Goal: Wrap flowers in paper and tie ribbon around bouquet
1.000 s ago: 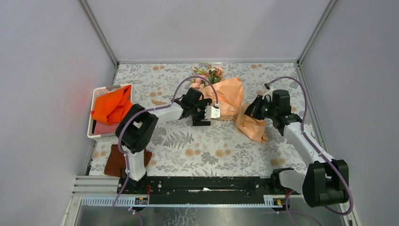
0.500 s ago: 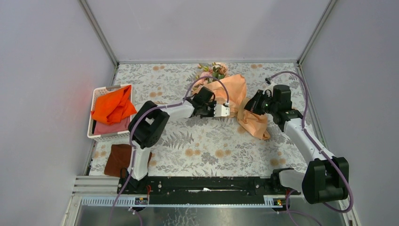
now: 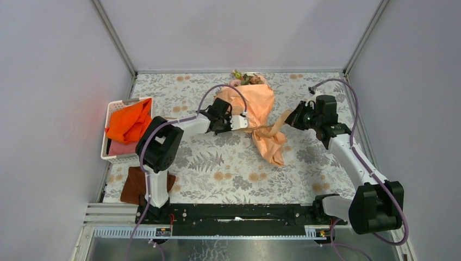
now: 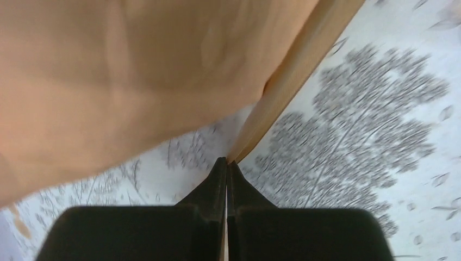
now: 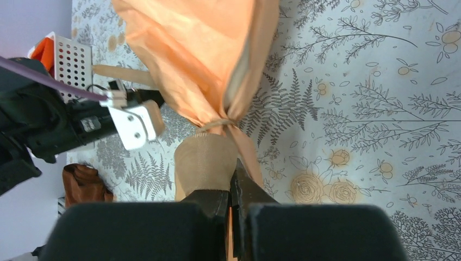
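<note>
Tying is the step in hand. On the grey floral-print table (image 3: 217, 179) lies the bouquet (image 3: 256, 106), pale pink roses and green leaves rolled in a crinkly peach-orange cone. Its heads point to the far edge and its narrow tail points near. The wrapping looks done: the thin matte paper (image 5: 201, 54) closes round the stems, and the flowers (image 3: 247, 79) show only at the bouquet's far mouth.

The long, flat tan-peach ribbon (image 5: 204, 163) circles the bouquet's narrow neck and runs out to either side. The left gripper (image 4: 226, 166), just left of the neck, is clamped on one end. The right gripper (image 5: 234, 187), to the right of the neck, is clamped on the other. Whether the ends are crossed into a knot cannot be told.

The next move probably calls for an even pull on both ends to cinch the loop. It should be gentle enough not to tear the paper or drag the bouquet.

Counted:
- one table
- two arms
- one bouquet
- one white perforated plastic basket (image 3: 128, 101), well left of the bouquet
- one bright orange cloth (image 3: 129, 124) in the basket
- one dark brown cloth (image 3: 132, 185), left of the bouquet and nearer
- one ribbon

The roses are too small to count.
</note>
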Action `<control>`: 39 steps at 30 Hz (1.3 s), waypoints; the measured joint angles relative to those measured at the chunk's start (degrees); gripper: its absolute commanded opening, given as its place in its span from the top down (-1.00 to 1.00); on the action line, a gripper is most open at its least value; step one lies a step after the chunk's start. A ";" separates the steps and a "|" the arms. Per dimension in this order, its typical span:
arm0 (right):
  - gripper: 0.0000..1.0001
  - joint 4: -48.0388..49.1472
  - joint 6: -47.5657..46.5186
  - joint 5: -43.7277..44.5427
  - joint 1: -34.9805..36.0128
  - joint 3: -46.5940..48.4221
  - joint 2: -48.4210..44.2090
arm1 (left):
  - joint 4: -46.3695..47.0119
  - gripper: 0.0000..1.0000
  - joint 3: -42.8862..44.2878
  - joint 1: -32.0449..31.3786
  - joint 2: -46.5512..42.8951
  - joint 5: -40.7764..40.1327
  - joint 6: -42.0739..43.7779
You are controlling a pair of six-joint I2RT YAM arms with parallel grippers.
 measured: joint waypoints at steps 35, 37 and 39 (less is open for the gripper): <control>-0.22 12.39 10.14 0.15 6.36 -19.54 4.48 | -15.69 1.00 -3.87 9.01 -26.27 13.03 -13.84; -0.39 11.80 12.02 3.50 5.99 -21.57 1.57 | -18.21 1.00 -1.11 6.69 -28.81 16.33 -16.00; -0.48 11.34 13.90 7.23 4.83 -23.67 -2.97 | -20.44 1.00 0.79 4.44 -30.56 19.34 -17.90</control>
